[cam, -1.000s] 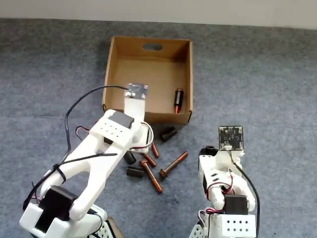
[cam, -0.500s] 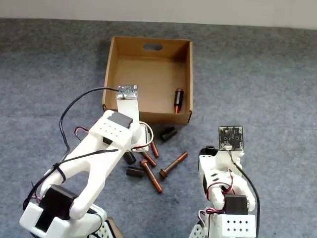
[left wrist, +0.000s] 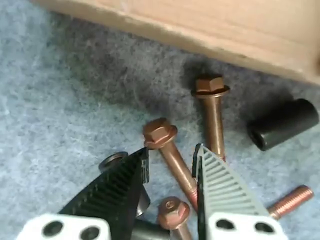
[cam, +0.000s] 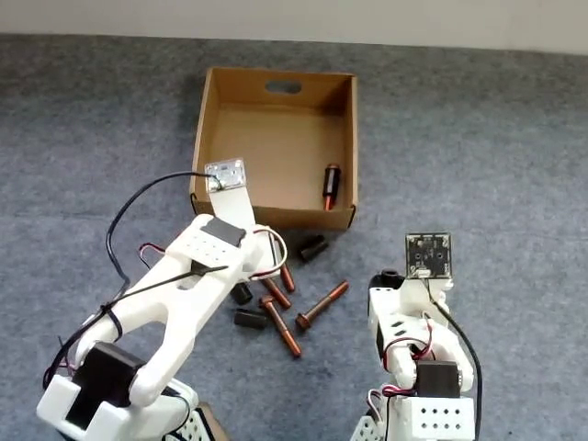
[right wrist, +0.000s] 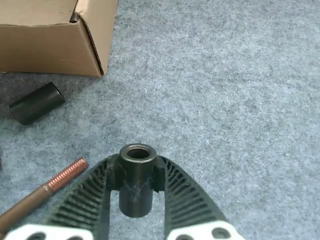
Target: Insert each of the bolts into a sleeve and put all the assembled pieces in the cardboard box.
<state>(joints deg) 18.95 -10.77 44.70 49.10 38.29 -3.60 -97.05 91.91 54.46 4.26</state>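
The left gripper (left wrist: 171,152) stands open to a moderate width, one black finger and one grey finger either side of the shaft of a copper-coloured bolt (left wrist: 161,134) lying on grey carpet (left wrist: 60,100); whether the fingers touch the bolt cannot be told. Just beside it, towards the box, lies a second bolt (left wrist: 213,120), its hex head pointing at the cardboard wall. The head of a third bolt (left wrist: 173,212) sits between the bases of the fingers, and the rim of a dark sleeve (left wrist: 112,161) peeks out by the black finger. Farther out lie a black loose sleeve (left wrist: 282,125) on its side and the threaded end of another bolt (left wrist: 292,197), with the outer wall of the cardboard box (left wrist: 200,25) behind them. The right gripper (right wrist: 136,167) is closed on a black held sleeve (right wrist: 136,192), gripped upright with its open bore facing outward, above the carpet. Near it are a threaded bolt tip (right wrist: 65,177), a sleeve lying on its side (right wrist: 37,102) and a corner of the box (right wrist: 95,45). From above, the box (cam: 197,138) holds one assembled piece (cam: 331,186) near its right wall, and the loose bolts (cam: 322,305) and sleeves (cam: 250,319) cluster on the carpet just in front of the box, between the two arms
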